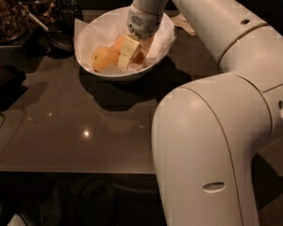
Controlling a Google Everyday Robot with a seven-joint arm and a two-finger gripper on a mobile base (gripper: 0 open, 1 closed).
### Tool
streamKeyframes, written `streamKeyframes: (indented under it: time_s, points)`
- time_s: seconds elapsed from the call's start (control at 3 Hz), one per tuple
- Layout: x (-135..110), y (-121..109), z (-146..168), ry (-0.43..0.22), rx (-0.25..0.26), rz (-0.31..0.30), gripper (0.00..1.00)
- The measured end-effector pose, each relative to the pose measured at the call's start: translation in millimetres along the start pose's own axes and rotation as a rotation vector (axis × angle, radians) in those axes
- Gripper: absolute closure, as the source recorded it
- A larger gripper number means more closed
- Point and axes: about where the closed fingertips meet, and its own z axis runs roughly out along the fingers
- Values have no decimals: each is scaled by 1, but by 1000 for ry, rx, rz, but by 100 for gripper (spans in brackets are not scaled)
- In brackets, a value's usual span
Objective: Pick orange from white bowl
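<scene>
**Camera view: gripper down in the bowl, orange not yet lifted**

We see the robot's white arm (217, 126) filling the right side and reaching over the dark tabletop (85, 126) toward its far edge. There sits the white bowl (92, 29), lined with crumpled paper (158, 36). Inside it lie a paler yellowish fruit (103, 59) on the left and, just beside it, the orange (117, 43); a second deep-orange patch shows at the gripper's right. The gripper (125, 55) is low in the bowl among the fruit, right against the orange. The claw is released. We judge the reach still under way, the grasp and the lift yet to come. The paler fruit crowds the target, and the paper could snag. Dark containers (19, 13) stand at the far left, well apart from the bowl.
</scene>
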Motion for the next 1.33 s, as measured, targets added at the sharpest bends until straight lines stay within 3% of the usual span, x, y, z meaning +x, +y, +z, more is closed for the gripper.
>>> streamKeyframes:
  time_s: [0.67, 1.33]
  points:
    - [1, -4, 14, 17, -22, 8, 27]
    - [2, -6, 17, -20, -52, 4, 69]
